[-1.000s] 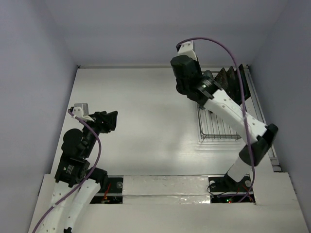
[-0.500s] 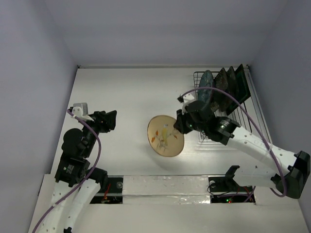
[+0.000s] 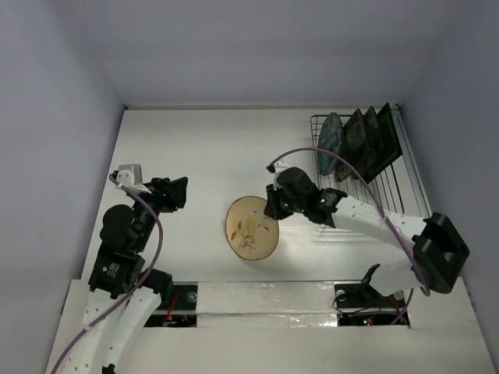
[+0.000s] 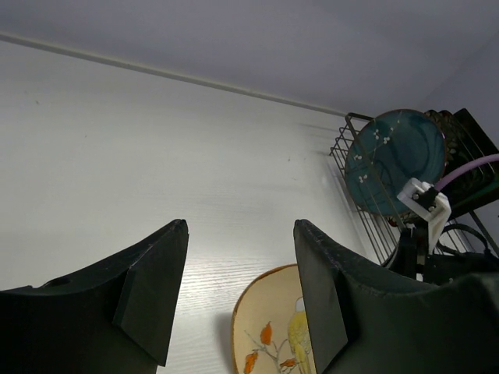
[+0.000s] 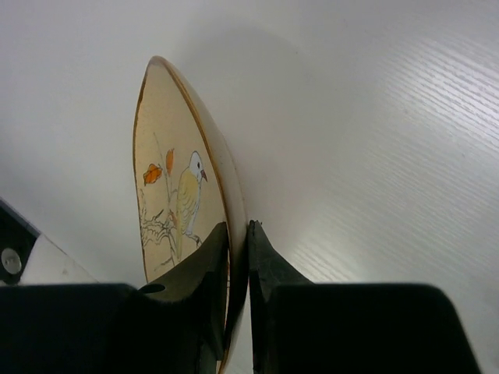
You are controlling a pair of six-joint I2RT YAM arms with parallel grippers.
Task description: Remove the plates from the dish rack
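Observation:
My right gripper [image 3: 270, 210] is shut on the rim of the round cream bird-and-branch plate [image 3: 251, 227] and holds it over the middle of the table; the right wrist view shows the plate [image 5: 181, 195] edge-on with the gripper [image 5: 238, 234] pinching its rim. The dish rack [image 3: 373, 167] stands at the back right with the round teal plate [image 3: 330, 142] and three dark square plates [image 3: 373, 140] upright in it. My left gripper [image 3: 175, 195] is open and empty at the left. In the left wrist view the gripper [image 4: 240, 288] faces the cream plate [image 4: 269, 327] and the rack [image 4: 366, 210].
White walls close the table on the left, back and right. The right arm's purple cable [image 3: 343, 167] arcs over the rack's near part. A white ledge [image 3: 265, 300] runs along the near edge.
My right arm has lifted the cream plate out of the rack and carried it left and nearer, over the table's middle. The left arm has not moved.

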